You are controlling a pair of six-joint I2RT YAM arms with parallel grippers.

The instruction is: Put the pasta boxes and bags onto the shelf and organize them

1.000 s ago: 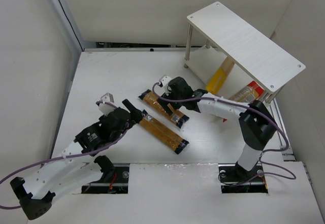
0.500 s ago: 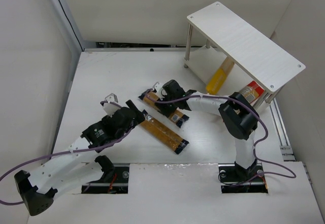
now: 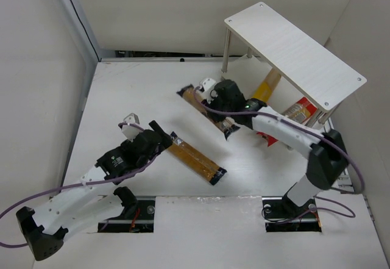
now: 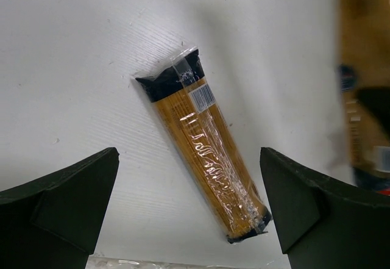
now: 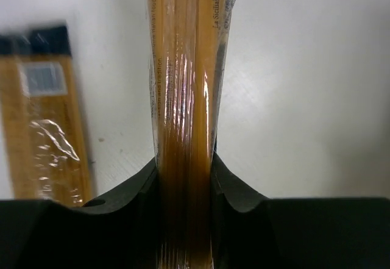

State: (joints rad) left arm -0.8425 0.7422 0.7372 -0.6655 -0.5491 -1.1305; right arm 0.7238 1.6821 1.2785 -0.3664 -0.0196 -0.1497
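An orange-brown spaghetti pack (image 5: pixel 183 98) with black ends is clamped between my right gripper's (image 5: pixel 184 165) fingers. In the top view the right gripper (image 3: pixel 220 98) holds this pack (image 3: pixel 196 98) near its middle, above the table and left of the shelf (image 3: pixel 292 49). A second orange-brown pack (image 3: pixel 195 158) lies flat on the table. My left gripper (image 3: pixel 163 136) hangs open over that pack's far-left end. In the left wrist view this pack (image 4: pixel 204 144) lies diagonally between the spread fingers (image 4: pixel 73 190), untouched. A yellow pack (image 3: pixel 266 89) and a red pack (image 3: pixel 298 111) rest on the shelf's lower tier.
White walls close the table on the left and at the back. The shelf stands at the far right, its thin white legs (image 3: pixel 225 52) by the held pack's path. The arm bases (image 3: pixel 286 211) sit at the near edge.
My right gripper has shut on the farther orange-brown pack and carried it up and right toward the shelf. The left arm has barely shifted.
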